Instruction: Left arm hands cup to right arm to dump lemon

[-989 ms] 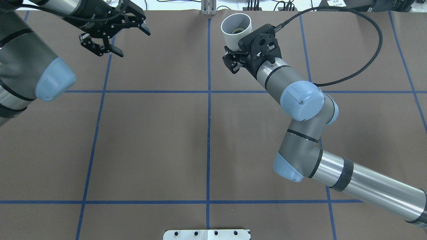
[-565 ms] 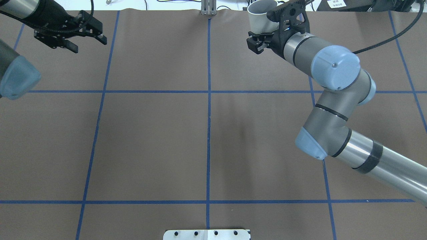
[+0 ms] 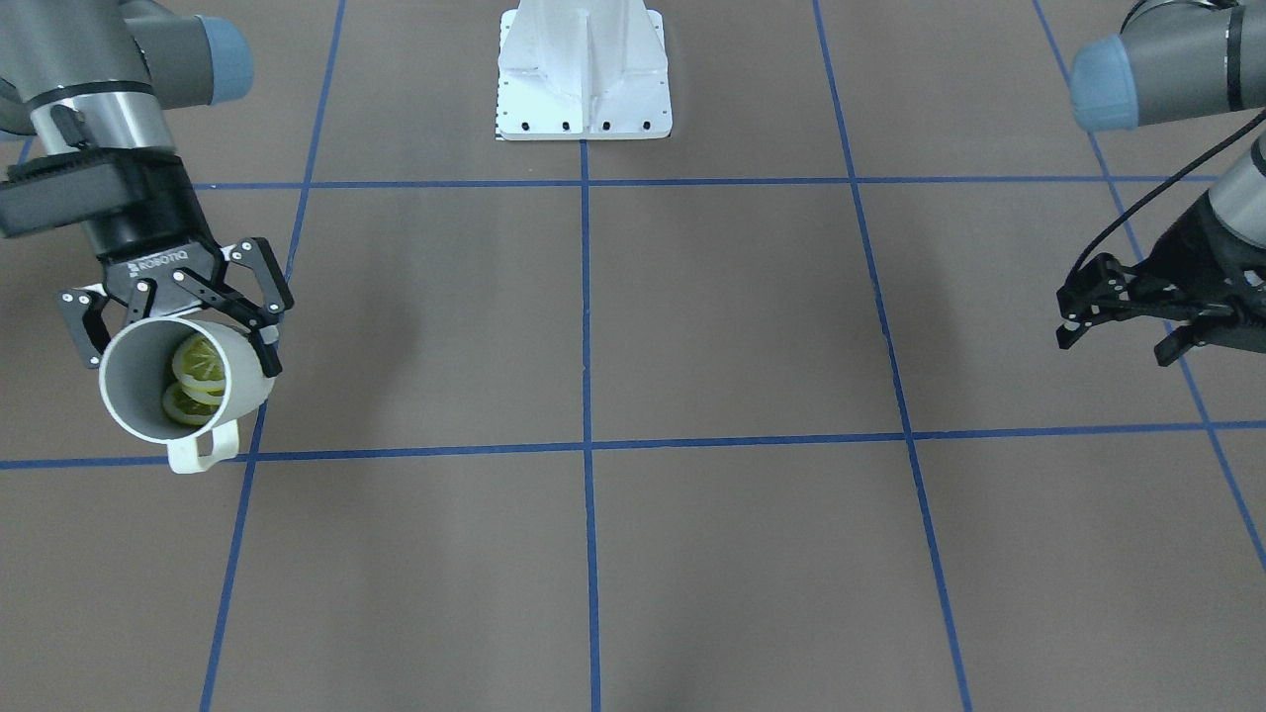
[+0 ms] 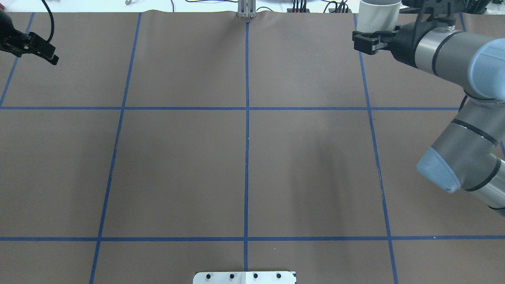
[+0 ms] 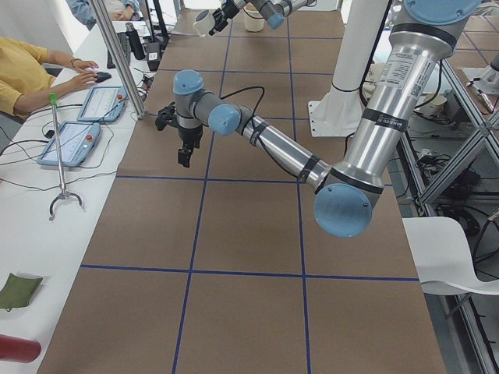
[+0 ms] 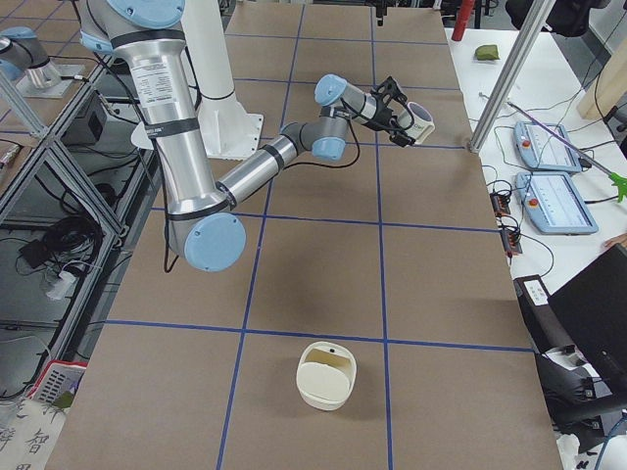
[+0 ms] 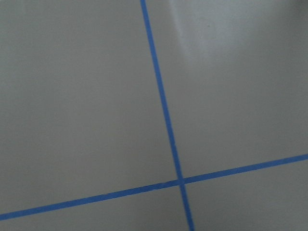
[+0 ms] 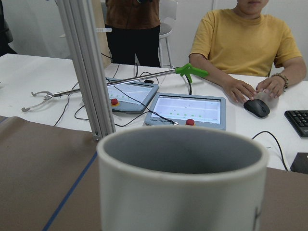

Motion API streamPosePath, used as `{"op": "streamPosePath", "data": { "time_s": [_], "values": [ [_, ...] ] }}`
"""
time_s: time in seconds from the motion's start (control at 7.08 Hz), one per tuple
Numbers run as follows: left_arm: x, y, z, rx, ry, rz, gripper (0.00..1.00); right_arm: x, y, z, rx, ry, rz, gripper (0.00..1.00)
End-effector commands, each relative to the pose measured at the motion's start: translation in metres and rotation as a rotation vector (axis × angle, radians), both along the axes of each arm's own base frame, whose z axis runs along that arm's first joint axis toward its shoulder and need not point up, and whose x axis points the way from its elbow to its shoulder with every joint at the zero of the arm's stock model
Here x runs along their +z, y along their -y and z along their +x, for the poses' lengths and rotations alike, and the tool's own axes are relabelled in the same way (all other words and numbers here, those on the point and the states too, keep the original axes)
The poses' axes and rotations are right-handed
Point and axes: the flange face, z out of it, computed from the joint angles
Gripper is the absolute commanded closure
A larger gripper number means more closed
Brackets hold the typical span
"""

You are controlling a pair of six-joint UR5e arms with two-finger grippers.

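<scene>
The brown tabletop (image 4: pixel 177 157) carries blue tape lines (image 4: pixel 247 118). Beyond its far edge, a person in yellow (image 8: pixel 245 38) sits at a white desk with tablets (image 8: pixel 187 109). The left pincer (image 3: pixel 1116 346) hangs spread wide and empty at the left. The right pincer (image 3: pixel 178 346) clamps the cup (image 3: pixel 242 381) across its body, off the surface, tilted, handle down. The front-facing view looks into its mouth, where the lemon (image 3: pixel 198 381) slices lie. Only the left-side and right-side views show a cream container (image 6: pixel 326 375).
</scene>
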Motion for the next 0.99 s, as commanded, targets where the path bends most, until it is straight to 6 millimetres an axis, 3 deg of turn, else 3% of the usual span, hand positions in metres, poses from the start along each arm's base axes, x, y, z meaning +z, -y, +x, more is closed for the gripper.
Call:
{"op": "streamPosePath", "data": {
  "time_s": [0.0, 0.14, 0.57, 0.85],
  "values": [
    [0.048, -0.007, -0.037, 0.072, 0.058, 0.044, 0.0, 0.038, -0.027, 0.07, 0.033, 0.084, -0.043, 1.0],
    [0.054, -0.01, -0.041, 0.072, 0.061, 0.041, 0.0, 0.084, -0.054, 0.098, 0.049, 0.096, -0.03, 1.0],
    [0.052, -0.011, -0.041, 0.067, 0.058, 0.039, 0.0, 0.166, -0.12, 0.173, 0.101, 0.156, -0.049, 1.0],
    [0.05, -0.012, -0.04, 0.066, 0.055, 0.039, 0.0, 0.222, -0.14, 0.197, 0.176, 0.33, -0.113, 1.0]
  ]
}}
